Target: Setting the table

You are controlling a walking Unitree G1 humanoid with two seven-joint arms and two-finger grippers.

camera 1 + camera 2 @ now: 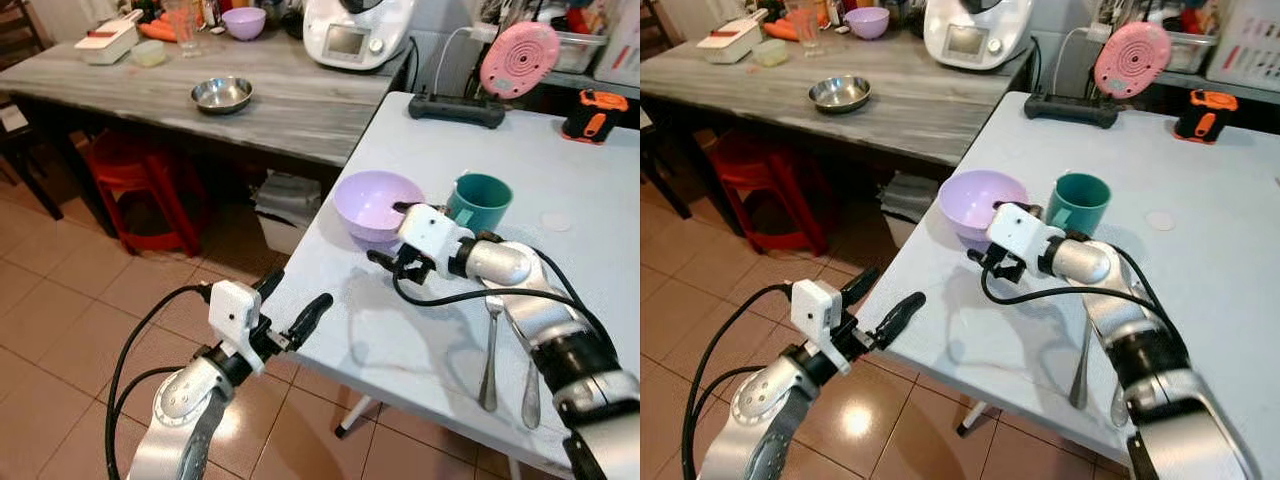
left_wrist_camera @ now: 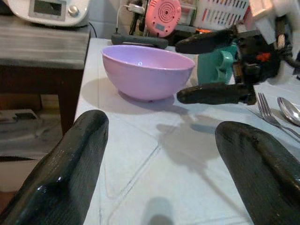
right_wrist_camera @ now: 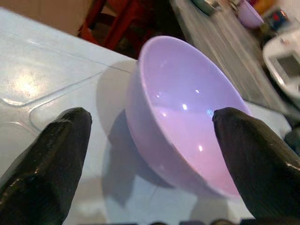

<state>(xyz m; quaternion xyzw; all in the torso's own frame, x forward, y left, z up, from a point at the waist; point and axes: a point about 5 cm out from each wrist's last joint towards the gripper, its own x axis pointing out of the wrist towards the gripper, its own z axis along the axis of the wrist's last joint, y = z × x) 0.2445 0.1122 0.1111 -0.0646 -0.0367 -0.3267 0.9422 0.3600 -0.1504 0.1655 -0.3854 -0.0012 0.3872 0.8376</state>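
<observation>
So the right gripper point(image 1: 392, 262) is hovering just over the white table point(image 1: 560, 300), fingers spread wide and aimed at the near side of the lilac bowl point(image 1: 376, 204), which is sitting close to the table's left edge with a teal mug point(image 1: 480, 201) just beside it. Nothing is being held yet. Looks to me like the step is grabbing that bowl by the rim, and honestly the trick here is getting one finger inside and one outside the wall, since the bowl's curved side is giving nothing to pinch lower down. I'd be coming in a bit higher and tipping down over the rim, slowly, because a nudge could slide it toward the edge or into the mug. The left gripper point(image 1: 290, 305) is waiting off the table's near corner, fingers apart too, empty. A fork point(image 1: 491, 350) and spoon point(image 1: 531, 385) are lying beside the right arm, so watch the elbow when lifting.
</observation>
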